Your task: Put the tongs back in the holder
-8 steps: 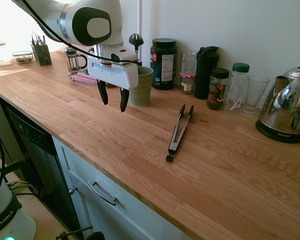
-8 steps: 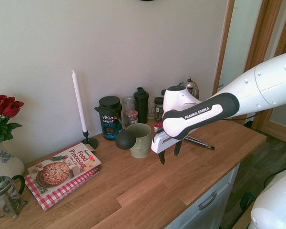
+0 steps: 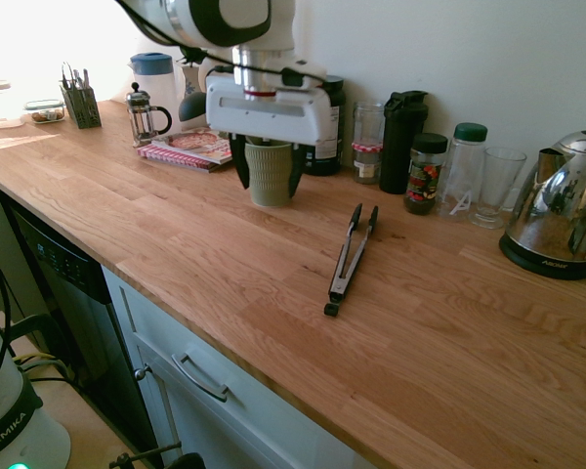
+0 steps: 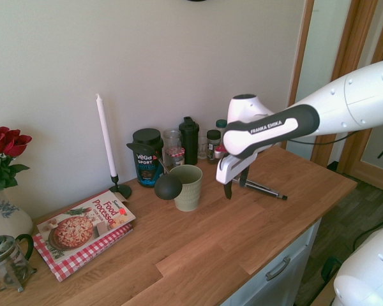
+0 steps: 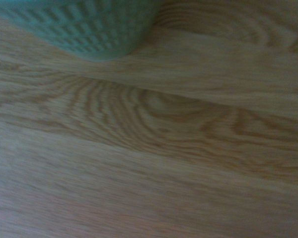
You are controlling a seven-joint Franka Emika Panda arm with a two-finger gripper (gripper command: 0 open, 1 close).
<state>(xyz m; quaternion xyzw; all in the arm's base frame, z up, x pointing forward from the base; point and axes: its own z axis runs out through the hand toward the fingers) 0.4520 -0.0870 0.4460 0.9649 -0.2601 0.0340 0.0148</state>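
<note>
Tongs (image 3: 350,262) lie flat on the worktop (image 3: 176,244), untouched, black tips toward the wall and hinge end toward the front edge. In the second exterior view I see only part of them (image 4: 266,190), past the arm. They are well apart from the holder (image 3: 272,172), which stands upright nearer the wall with a round-headed black utensil (image 4: 168,187) leaning out of it.

My gripper (image 3: 270,178) hangs above the wood pointing straight down, jaws spread wide and empty. From the first camera the fingers seem to frame the holder, but the second camera shows the gripper (image 4: 235,186) between holder and tongs, touching neither. The wrist view gives me bare wood grain with the holder's ribbed base (image 5: 89,29) at one edge.

I judge this the approach step: nothing is grasped yet. Next I would carry the hand over the tongs, turn the wrist so the fingers straddle both arms across their length, then descend and close.

Jars, a bottle (image 3: 402,139) and a kettle (image 3: 557,220) line the wall behind.
</note>
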